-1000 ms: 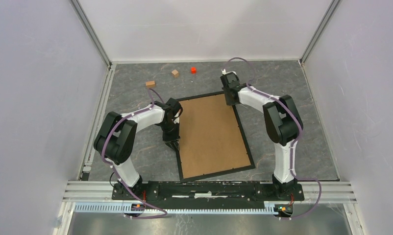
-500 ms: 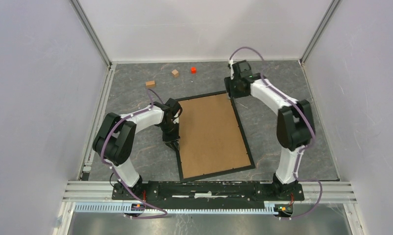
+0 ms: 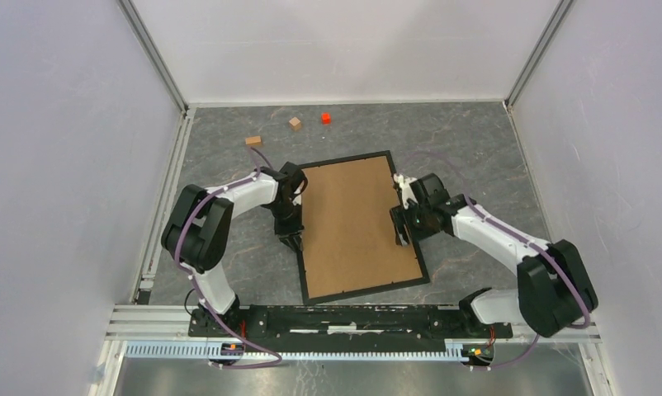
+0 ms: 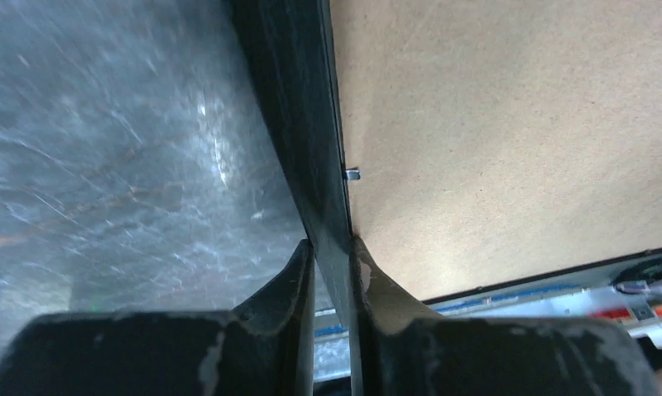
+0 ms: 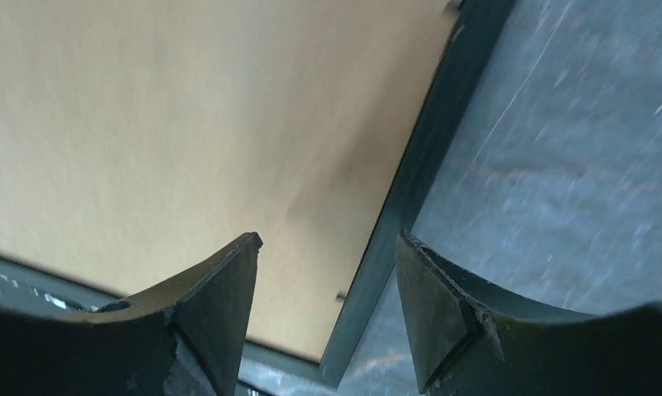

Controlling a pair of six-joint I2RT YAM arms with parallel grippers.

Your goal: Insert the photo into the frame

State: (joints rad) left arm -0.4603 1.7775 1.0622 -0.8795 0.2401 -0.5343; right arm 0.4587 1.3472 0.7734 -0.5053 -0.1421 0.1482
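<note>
The black frame [image 3: 416, 247] lies face down mid-table, with its brown backing board [image 3: 352, 223] uppermost. The photo is hidden. My left gripper [image 3: 291, 241] is shut on the frame's left rail [image 4: 295, 124]: one finger is outside the rail and the other rests on the backing board [image 4: 493, 124]. My right gripper [image 3: 400, 231] hovers open over the middle of the right rail [image 5: 427, 165]. One finger hangs over the board [image 5: 187, 107] and the other over the table, with nothing gripped between them. The rail shows in the gap of the right gripper [image 5: 328, 239].
Two small wooden blocks [image 3: 253, 141] [image 3: 295, 124] and a red block [image 3: 325, 117] lie at the back of the grey table. White walls enclose three sides. The metal mounting rail [image 3: 352, 318] runs along the near edge.
My right arm has swung from the frame's far right corner down to the middle of its right rail, and its jaws have opened. The left gripper and the frame have stayed put.
</note>
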